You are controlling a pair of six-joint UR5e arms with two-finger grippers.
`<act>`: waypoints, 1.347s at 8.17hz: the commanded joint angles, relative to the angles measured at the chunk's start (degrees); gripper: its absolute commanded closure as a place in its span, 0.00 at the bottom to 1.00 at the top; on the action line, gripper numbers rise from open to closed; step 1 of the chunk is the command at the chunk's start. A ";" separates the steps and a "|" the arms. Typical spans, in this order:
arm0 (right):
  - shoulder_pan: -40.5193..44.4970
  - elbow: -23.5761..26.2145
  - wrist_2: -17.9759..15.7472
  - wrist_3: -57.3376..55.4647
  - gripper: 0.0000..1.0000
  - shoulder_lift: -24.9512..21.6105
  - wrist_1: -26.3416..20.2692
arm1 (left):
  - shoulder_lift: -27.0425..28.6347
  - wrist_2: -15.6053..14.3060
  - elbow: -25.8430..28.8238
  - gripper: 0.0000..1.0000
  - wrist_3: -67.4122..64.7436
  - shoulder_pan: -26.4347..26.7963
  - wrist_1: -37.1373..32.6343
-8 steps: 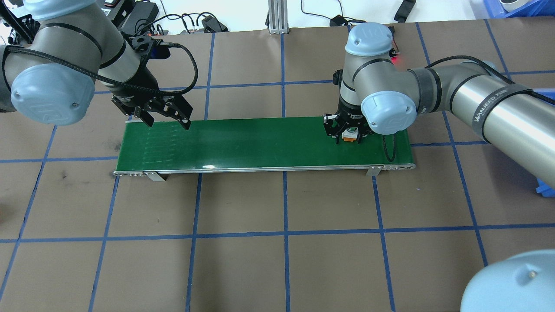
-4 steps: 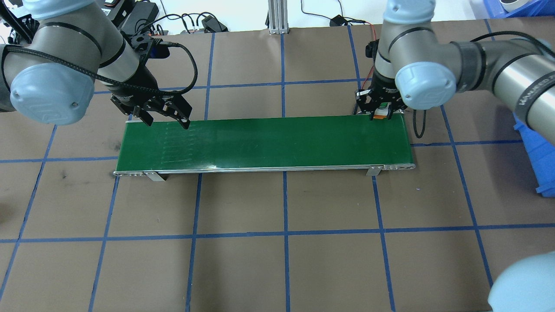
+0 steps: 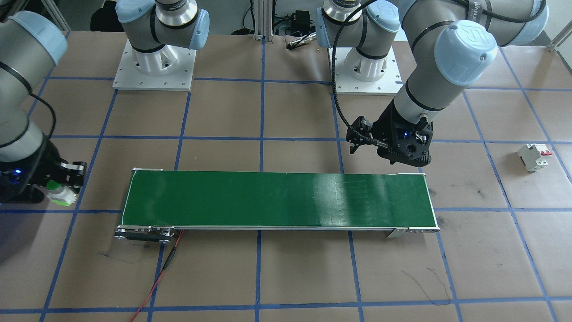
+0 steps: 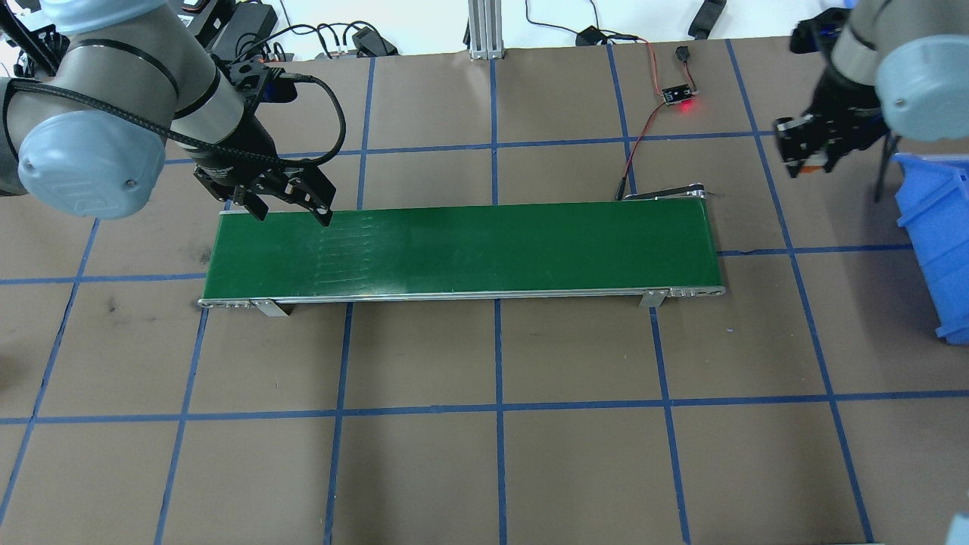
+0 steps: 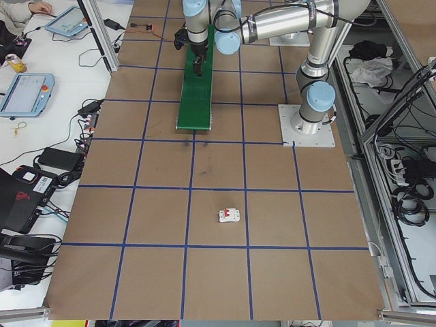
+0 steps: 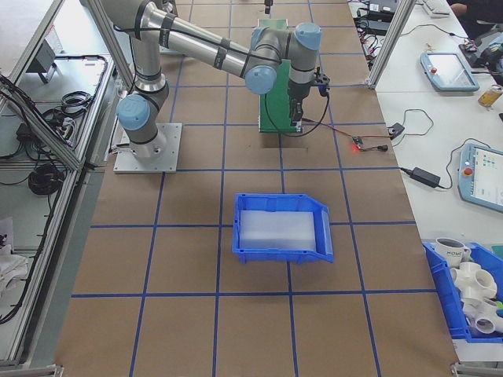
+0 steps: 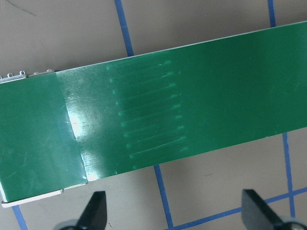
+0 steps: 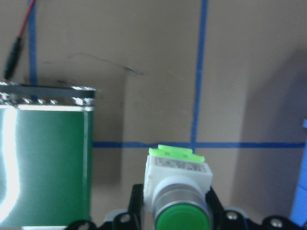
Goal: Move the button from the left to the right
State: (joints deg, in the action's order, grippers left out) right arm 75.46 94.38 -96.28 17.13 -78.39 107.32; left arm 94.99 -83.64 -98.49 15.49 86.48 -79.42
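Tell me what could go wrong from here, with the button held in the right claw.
1. The right claw carries the button in the air past the belt; if the grip slips, it could drop onto the table short of the bin.
2. The bin's wall stands close in the path, so a low carry may knock it.
3. The red wire lies near the belt's end and might snag.

This is a robotics lab: a taped-grid counter, a green conveyor belt, teach pendants, an aluminium frame and loose cables.
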 commanded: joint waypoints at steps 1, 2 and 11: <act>-15.54 -0.96 -3.75 23.74 1.00 -5.81 -3.52 | -1.29 -0.29 -0.03 0.00 0.07 0.88 -0.64; -21.26 -1.04 -2.87 33.23 1.00 -5.29 -2.65 | -2.00 -1.95 0.06 0.00 -0.02 2.45 -0.21; -33.89 0.09 5.22 60.66 1.00 17.90 20.56 | -8.59 -5.48 0.32 0.00 -7.40 3.44 -7.68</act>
State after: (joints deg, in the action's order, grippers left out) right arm 41.62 93.85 -90.59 77.19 -63.08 126.24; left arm 86.94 -88.98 -98.28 8.41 90.70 -85.88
